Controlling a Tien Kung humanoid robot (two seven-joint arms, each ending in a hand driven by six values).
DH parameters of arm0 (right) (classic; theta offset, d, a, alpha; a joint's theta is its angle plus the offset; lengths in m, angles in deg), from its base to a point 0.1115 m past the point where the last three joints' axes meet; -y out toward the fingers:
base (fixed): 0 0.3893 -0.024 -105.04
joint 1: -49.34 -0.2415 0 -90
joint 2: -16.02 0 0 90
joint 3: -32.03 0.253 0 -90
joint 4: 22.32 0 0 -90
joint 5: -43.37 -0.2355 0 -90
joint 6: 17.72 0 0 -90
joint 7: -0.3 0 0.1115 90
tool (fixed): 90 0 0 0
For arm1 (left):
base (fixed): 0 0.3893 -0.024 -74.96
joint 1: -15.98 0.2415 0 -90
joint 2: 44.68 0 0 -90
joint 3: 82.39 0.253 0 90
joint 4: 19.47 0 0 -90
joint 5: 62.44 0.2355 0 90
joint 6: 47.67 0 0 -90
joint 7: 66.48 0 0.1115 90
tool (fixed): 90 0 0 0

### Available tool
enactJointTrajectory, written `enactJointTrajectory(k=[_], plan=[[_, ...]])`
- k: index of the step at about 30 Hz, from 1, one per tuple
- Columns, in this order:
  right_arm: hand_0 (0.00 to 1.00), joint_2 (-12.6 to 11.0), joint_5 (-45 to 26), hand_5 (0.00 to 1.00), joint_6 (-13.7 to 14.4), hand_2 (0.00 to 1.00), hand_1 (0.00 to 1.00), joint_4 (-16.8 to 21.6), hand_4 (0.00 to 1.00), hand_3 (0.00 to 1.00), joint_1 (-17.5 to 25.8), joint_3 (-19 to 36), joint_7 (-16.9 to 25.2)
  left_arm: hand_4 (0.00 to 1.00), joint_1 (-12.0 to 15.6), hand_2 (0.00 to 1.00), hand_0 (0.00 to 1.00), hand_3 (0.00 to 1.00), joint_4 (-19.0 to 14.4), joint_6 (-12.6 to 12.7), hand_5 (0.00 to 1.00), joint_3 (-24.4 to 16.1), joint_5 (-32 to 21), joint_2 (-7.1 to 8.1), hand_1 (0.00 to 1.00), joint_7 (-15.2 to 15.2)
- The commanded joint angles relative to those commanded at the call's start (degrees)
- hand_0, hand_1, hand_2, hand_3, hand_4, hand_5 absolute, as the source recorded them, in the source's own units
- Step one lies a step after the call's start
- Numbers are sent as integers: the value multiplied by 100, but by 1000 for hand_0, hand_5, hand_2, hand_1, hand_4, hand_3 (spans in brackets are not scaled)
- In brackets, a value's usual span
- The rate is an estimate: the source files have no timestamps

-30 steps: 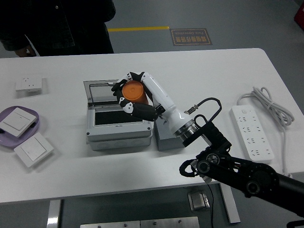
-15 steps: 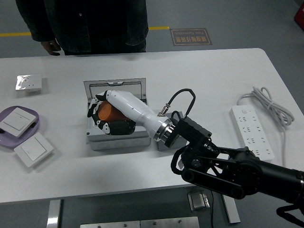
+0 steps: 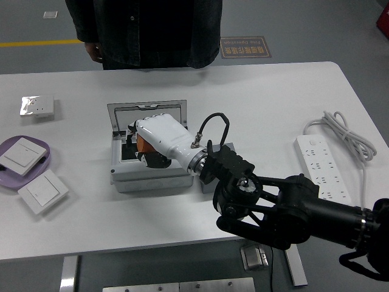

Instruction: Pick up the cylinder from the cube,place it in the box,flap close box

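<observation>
One second was enough to carry the orange cylinder [image 3: 141, 145] from high above the box's right rear corner to a spot low inside the box's open cavity. At the start of that second the right hand [image 3: 159, 139] held the cylinder high, over the box's right rear corner, with most of its orange body showing. Half a second later it had swung left and come down over the opening. At this moment the white back of the hand covered nearly all of the cylinder, and only a sliver of orange showed at the hand's left edge, down between the box walls. The fingers were curled around the cylinder and gripping it (no gap between fingers and orange could be made out), so the release did not appear to have happened. The forearm had also pushed further in over the table, hiding most of the cube.

The lid [image 3: 148, 114] stood raised at the back of the box, hinged open. The person [image 3: 146, 30] at the far side had shifted along the table edge to stand behind the box, hands away from it. The left arm was out of view.

For the task, the picking was done and the placing looked almost complete; letting go, withdrawing the hand and flapping the lid down were left.
</observation>
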Motion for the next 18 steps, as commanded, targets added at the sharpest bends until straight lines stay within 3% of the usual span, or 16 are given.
enactJointTrajectory(k=[3, 4, 9, 10, 15, 16, 18], plan=[[2, 72, -361, 2, 269, 396, 99, -346, 89, 296, 49, -13, 265, 708, 3, 552, 635, 620, -1, 1, 243, -6, 11, -4, 598, 3], [2, 90, -461, 2, 290, 464, 180, -432, 158, 374, 56, -31, 312, 707, 5, 552, 633, 620, -2, 1, 242, -6, 11, -4, 598, 2], [2, 176, -594, 2, 251, 464, 180, -710, 158, 374, 89, -129, 255, 707, 9, 552, 633, 620, -3, 0, 242, -2, 13, -4, 598, 0], [211, 184, -569, 2, 243, 560, 424, -727, 453, 572, 91, -142, 222, 708, 8, 552, 633, 620, -3, 0, 243, 4, 6, -4, 598, -4], [211, 200, -430, 2, 273, 560, 424, -732, 453, 572, 82, -152, 136, 708, -6, 552, 633, 620, -3, -2, 243, 10, 1, -1, 598, -11], [913, 200, -410, 399, 280, 838, 829, -727, 735, 876, 78, -144, 133, 707, -12, 552, 633, 620, -3, -2, 242, 12, 1, 0, 598, -12], [913, 198, -389, 399, 298, 838, 829, -726, 735, 876, 70, -135, 139, 707, -21, 552, 633, 620, -4, -2, 242, 12, 0, -1, 598, -12]])
